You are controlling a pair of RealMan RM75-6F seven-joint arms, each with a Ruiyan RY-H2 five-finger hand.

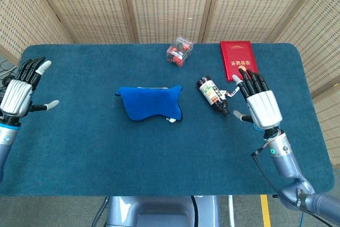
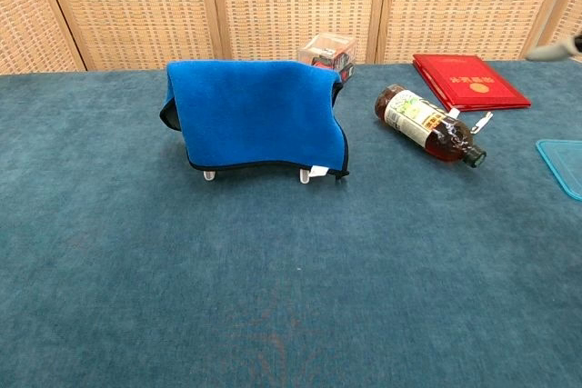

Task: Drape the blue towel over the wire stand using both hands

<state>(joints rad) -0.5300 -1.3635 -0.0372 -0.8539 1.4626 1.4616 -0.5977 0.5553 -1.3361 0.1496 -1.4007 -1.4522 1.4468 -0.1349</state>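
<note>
Blue towel (image 1: 150, 103) lies draped over the wire stand near the middle of the desk (image 1: 106, 158), seen from above in the head view; the stand itself is covered there. Left hand (image 1: 19, 90) is raised at the left edge of the desk, back of the hand up, fingers (image 1: 33, 67) spread and released, thumb out toward the desk's centre, holding nothing. Right hand (image 1: 261, 103) hovers toward the right edge, likewise flat with fingers (image 1: 254, 80) apart and released, empty. Both hands are well apart from the towel, one on either side. A bottle (image 1: 213, 94) lies on its side between the towel and the right hand, near that hand's thumb. A red booklet (image 1: 238, 59) lies at the far edge toward the right corner, a small clear box (image 1: 179, 51) at the far edge near the middle, and a teal tray (image 1: 319, 107) by the right edge, partly hidden behind the right hand.

Chest view: the towel (image 2: 255, 114) hangs down the front of the wire stand (image 2: 305, 175), whose two pale feet show below the hem, resting on the desk (image 2: 273, 297). Only a pale fingertip of the right hand (image 2: 556, 48) shows at the right border. The bottle (image 2: 425, 124), booklet (image 2: 468, 81) and box (image 2: 329, 52) lie beyond and beside the towel.
</note>
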